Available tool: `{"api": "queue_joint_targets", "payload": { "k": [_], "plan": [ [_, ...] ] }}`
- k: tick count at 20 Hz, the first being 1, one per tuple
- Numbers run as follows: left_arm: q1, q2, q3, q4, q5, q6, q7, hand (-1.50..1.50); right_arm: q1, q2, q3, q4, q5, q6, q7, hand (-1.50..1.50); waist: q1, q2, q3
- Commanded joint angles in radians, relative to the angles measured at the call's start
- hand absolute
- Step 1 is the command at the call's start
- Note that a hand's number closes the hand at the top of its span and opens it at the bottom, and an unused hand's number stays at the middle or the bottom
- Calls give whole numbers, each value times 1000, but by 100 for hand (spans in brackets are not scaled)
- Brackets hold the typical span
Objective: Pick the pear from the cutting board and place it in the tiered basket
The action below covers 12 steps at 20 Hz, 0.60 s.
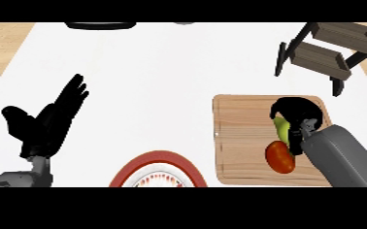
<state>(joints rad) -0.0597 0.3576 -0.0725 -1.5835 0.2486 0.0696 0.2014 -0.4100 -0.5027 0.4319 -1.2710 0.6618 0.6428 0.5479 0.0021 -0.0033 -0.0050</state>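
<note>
From the head view, you are looking steeply down on the white tabletop (165, 77). At the lower right of the frame your right hand (297, 114) is sitting over the wooden cutting board (240, 140), its fingers (283, 107) curling down round the top of the pear (282, 128). Only a yellow-green sliver of the pear is showing beneath the hand, and I judge you are closing for the pick, since the fruit is lying on the board and not yet lifted. Just below it, touching or very nearly so, a red tomato (280, 156) is sharing the board, so the grasp is coming from above, most likely to leave that neighbour alone.

The tiered basket (323, 48) is standing at the upper right of the frame, beyond the board, with dark legs and wooden trays. Its trays are showing nothing inside from this angle. It is lying near the board, which should keep the carry short.

At the left edge your left hand (46, 123) is resting with fingers spread and pointing up, holding nothing. A red-rimmed plate (140, 167) is peeking in at the bottom centre, and a dark round object (100, 25) is cut off at the top.
</note>
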Motion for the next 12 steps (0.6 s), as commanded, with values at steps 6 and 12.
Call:
{"api": "queue_joint_targets", "payload": {
  "k": [6, 12],
  "plan": [
    [4, -37, 24, -8, -30, -20, 5, 0, 18, -42, 40, 7, 123, 44, -180, 150, 1, 3, 5],
    [-17, -35, 42, -25, -39, -32, 49, 0, 20, -36, 2, -9, 196, -97, -258, 150, -1, 3, 5]
  ]
}}
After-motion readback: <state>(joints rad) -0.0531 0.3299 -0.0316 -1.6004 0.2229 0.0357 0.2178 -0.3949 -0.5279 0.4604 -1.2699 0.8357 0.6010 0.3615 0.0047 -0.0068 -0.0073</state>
